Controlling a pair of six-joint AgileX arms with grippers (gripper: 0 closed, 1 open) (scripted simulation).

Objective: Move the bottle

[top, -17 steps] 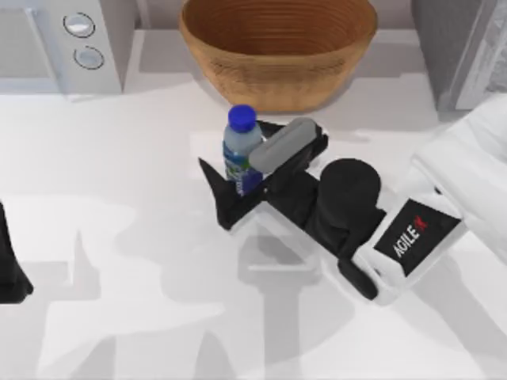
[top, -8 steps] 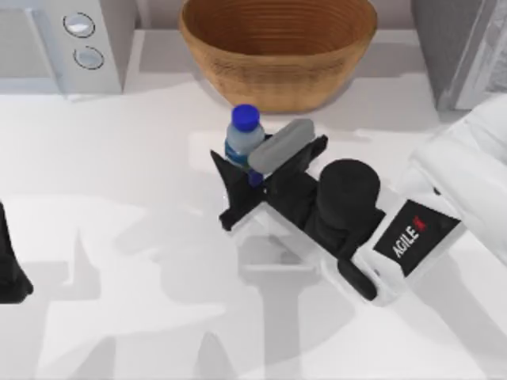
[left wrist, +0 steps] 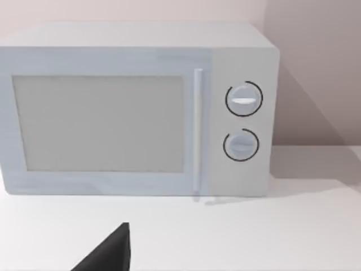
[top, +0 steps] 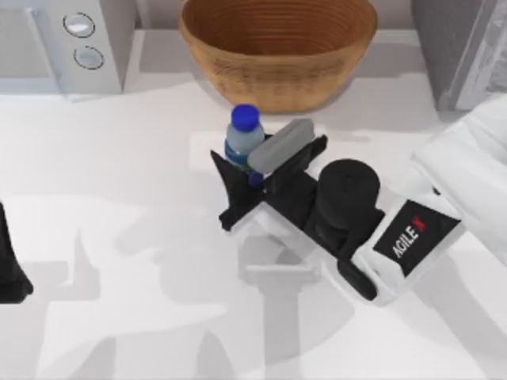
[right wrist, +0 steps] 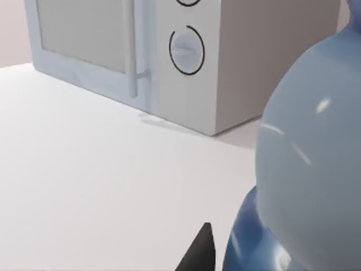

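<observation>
Since a second ago, the right gripper (top: pixel 252 169) has stayed in about the same place and its black fingers have drawn in around the small clear plastic bottle (top: pixel 240 146); from half a second ago nothing has shifted. That bottle has a bright blue screw cap, ribbed and round, and a rounded, glossy, pale bluish shoulder; its blue label is mostly hidden behind the fingers. It stands upright near the middle of the table, just in front of the wide woven wicker basket (top: pixel 277 49), a tan bowl with fine horizontal ridging.

The gripper's two dark, wedge-shaped fingers sit on either side of the bottle's body, close against it, with a smooth grey bar-shaped block lying across the top of the gripper. From above they appear pressed onto the bottle. In the right wrist view the bottle's curved translucent side (right wrist: pixel 310 180) looms very close, with one black fingertip (right wrist: pixel 198 253) just beside it.

A boxy, pale grey microwave oven (top: pixel 63 43) with two round dials stands at the table's back left corner; the left wrist view shows its flat frosted door and slim vertical handle (left wrist: pixel 135 110). The matte white tabletop (top: pixel 119 237) is smooth and bare of texture.

The left arm is parked at the table's left edge; whether the left gripper (top: pixel 11 273) is spread or closed cannot be told.
</observation>
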